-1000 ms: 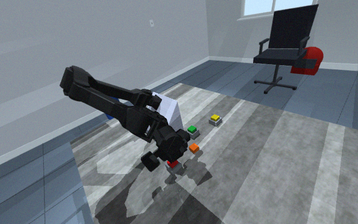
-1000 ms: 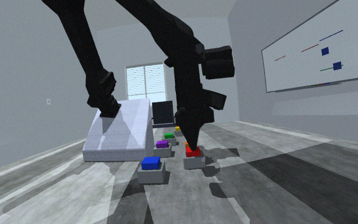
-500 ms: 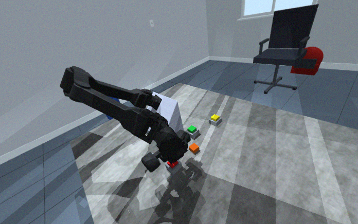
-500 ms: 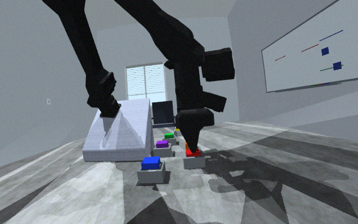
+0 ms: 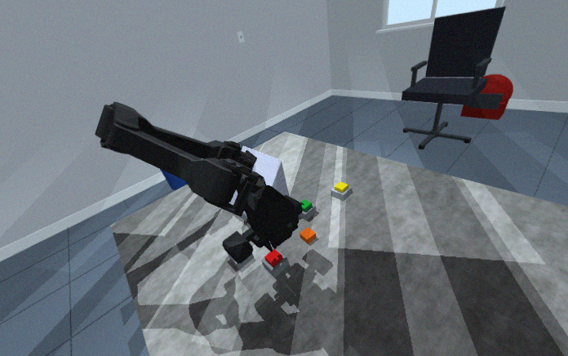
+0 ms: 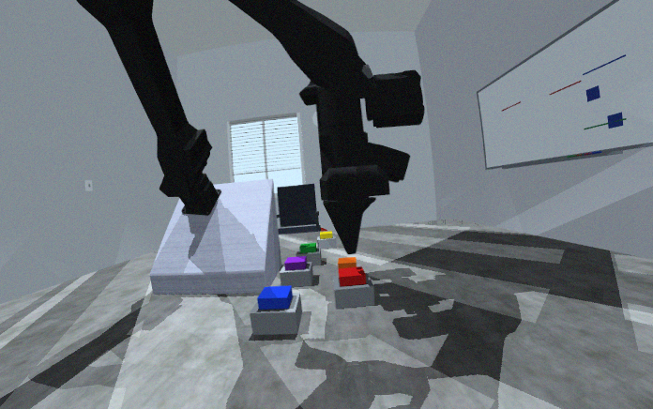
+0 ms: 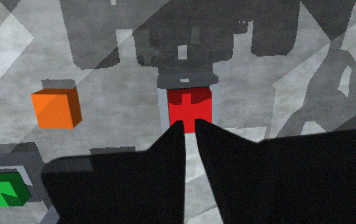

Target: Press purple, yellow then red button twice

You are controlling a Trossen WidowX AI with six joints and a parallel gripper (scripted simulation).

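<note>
The red button (image 5: 273, 257) (image 6: 351, 277) (image 7: 197, 111) stands with its cap raised above its grey base. My gripper (image 6: 352, 252) (image 7: 188, 126) is shut apart from a narrow gap, with nothing between the fingertips. The tips point down and are a little above the red button, apart from it in the exterior view. The purple button (image 6: 295, 263) is up, beside the white wedge; the arm hides it in the top view. The yellow button (image 5: 341, 187) (image 6: 326, 234) is up, at the far end of the group.
A blue button (image 6: 274, 297) is nearest the exterior view. A green button (image 5: 305, 205) (image 6: 308, 248) (image 7: 9, 194) stands between purple and yellow. An orange block (image 5: 308, 235) (image 6: 346, 262) (image 7: 54, 110) lies near the red button. A white sloped block (image 5: 266, 164) (image 6: 212, 283) stands beside the buttons.
</note>
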